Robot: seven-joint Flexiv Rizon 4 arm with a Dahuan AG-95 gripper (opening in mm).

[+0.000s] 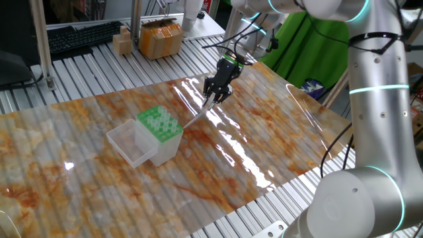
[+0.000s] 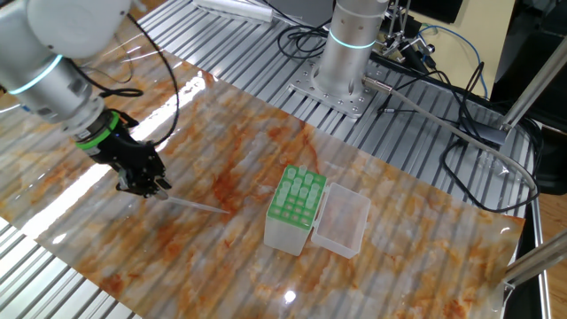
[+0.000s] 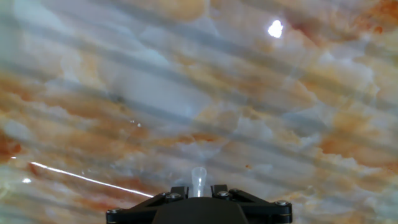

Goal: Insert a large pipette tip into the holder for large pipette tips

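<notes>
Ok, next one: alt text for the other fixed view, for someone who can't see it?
A black pincer on a silver arm grips the thick end of a slender pipette tip, which slants down to a marbled orange-and-white mat. To its right stands a clear box with a green holed rack, its clear lid hinged open.

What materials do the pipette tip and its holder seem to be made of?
The large pipette tip looks like thin, whitish, translucent plastic. The holder seems clear plastic, since the mat shows through its open lid, with an opaque, bright green plastic rack plate.
</notes>
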